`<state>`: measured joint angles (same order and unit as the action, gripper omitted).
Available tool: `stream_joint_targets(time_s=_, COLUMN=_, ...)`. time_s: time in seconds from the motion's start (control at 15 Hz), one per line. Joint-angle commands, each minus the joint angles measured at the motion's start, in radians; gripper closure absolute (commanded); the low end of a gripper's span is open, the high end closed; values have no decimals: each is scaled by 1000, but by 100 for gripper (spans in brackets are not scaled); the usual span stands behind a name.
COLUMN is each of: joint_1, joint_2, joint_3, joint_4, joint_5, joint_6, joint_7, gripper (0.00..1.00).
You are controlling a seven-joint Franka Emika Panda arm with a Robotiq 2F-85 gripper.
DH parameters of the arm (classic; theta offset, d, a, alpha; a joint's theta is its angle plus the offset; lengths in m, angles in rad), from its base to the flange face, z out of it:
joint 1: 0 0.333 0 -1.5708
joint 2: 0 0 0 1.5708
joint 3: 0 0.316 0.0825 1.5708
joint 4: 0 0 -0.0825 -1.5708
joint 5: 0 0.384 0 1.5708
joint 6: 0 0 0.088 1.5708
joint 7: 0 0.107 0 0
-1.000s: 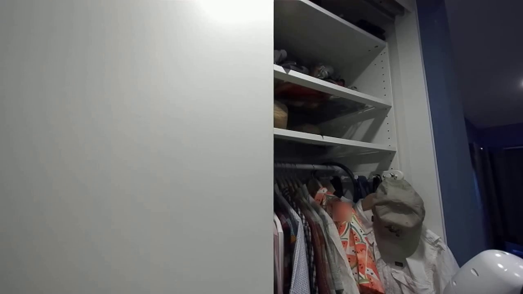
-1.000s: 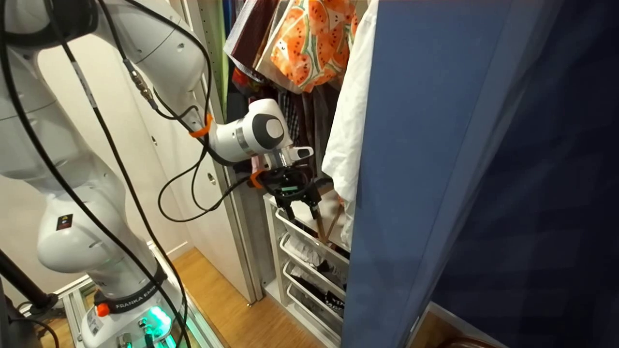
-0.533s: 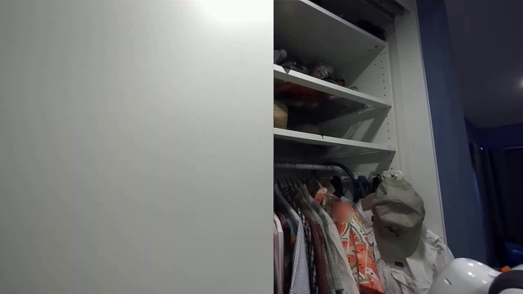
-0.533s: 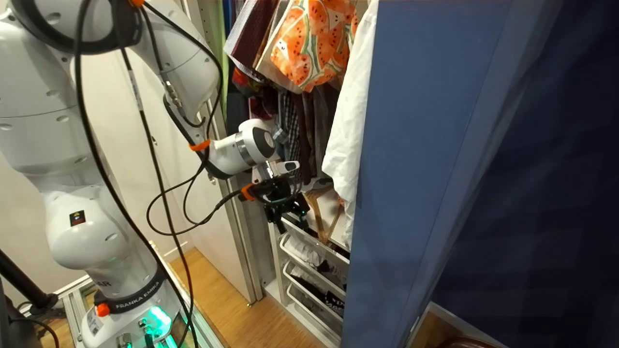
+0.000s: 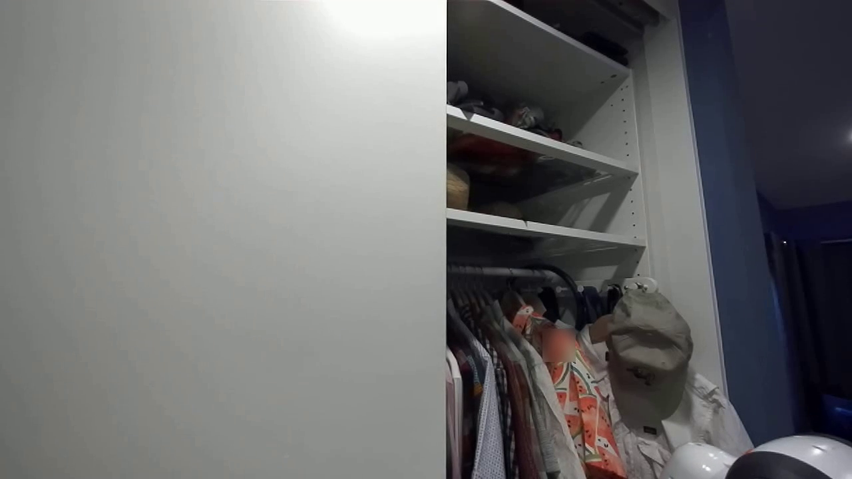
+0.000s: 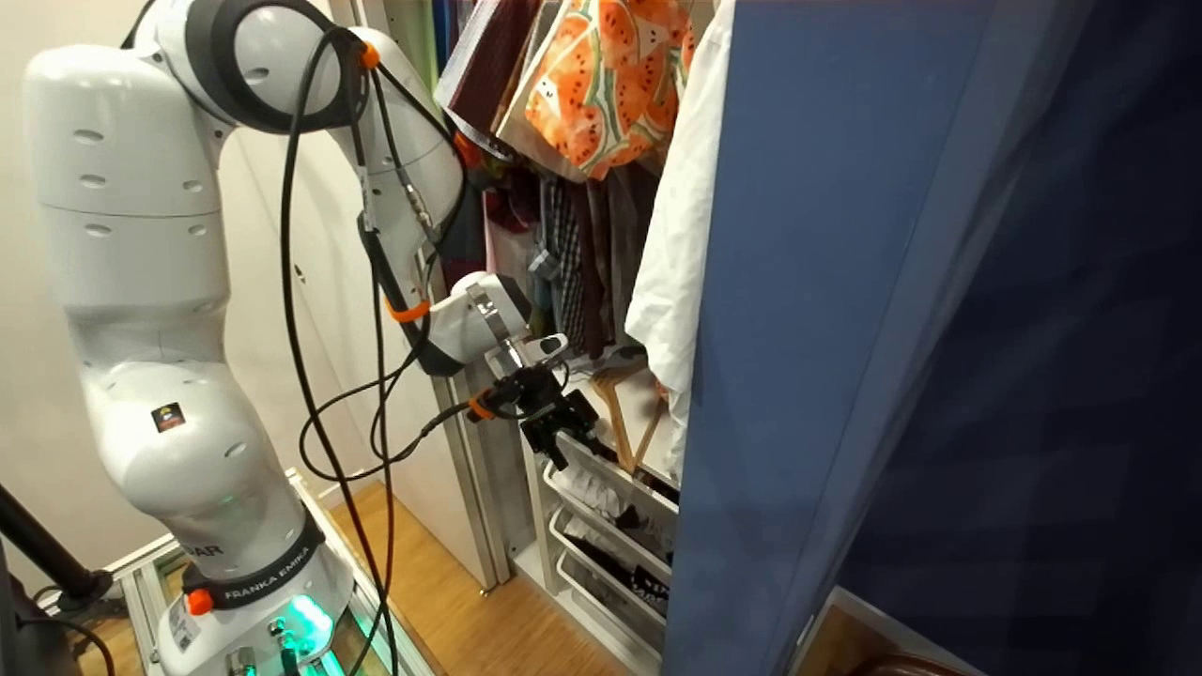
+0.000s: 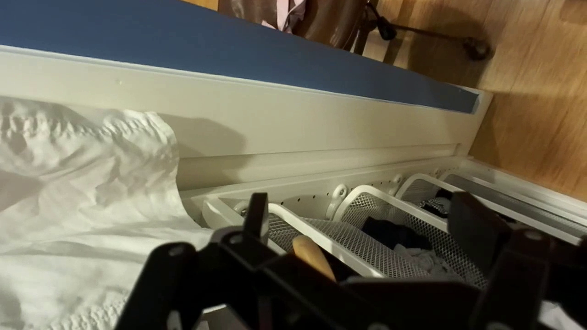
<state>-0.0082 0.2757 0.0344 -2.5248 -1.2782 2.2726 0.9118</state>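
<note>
Since a second ago the claw (image 6: 584,458) has come down and tilted over in an exterior view, uncovering the upper part of the wooden hanger (image 6: 617,422) that it hid then; the hanger's front corner shows in the same spot as before. The claw's jaws are spread wide and grip nothing; one finger ends just beside that corner, and I cannot tell whether they touch. The hanger lies over the white top (image 6: 644,399) of the drawer unit, near a hanging white sleeve (image 6: 678,253). Its long axis runs front to back, the narrow corner pointing out to the drawer fronts and the two arms fanning back into the wardrobe. It is light brown, one arm thick, the other thinner, meeting in a V. In the wrist view a smooth, rounded tan end shows inside the rim of the top mesh drawer (image 7: 344,253), partly hidden by the claw.
</note>
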Motion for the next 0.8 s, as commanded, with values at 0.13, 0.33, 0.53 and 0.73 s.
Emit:
stream_joint_targets(time_s=0.13, joint_1=3, joint_2=35, joint_3=-21, joint_4=31, joint_5=-13, joint_6=17, joint_7=11, gripper=0)
stream_joint_targets(time_s=0.33, joint_1=-26, joint_2=58, joint_3=-52, joint_4=21, joint_5=-197, joint_6=161, joint_7=-58, gripper=0)
stream_joint_targets(time_s=0.53, joint_1=-30, joint_2=51, joint_3=-48, joint_4=17, joint_5=-206, joint_6=143, joint_7=-56, gripper=0)
stream_joint_targets(time_s=0.73, joint_1=-53, joint_2=73, joint_3=-62, joint_4=28, joint_5=-256, joint_6=157, joint_7=-66, gripper=0)
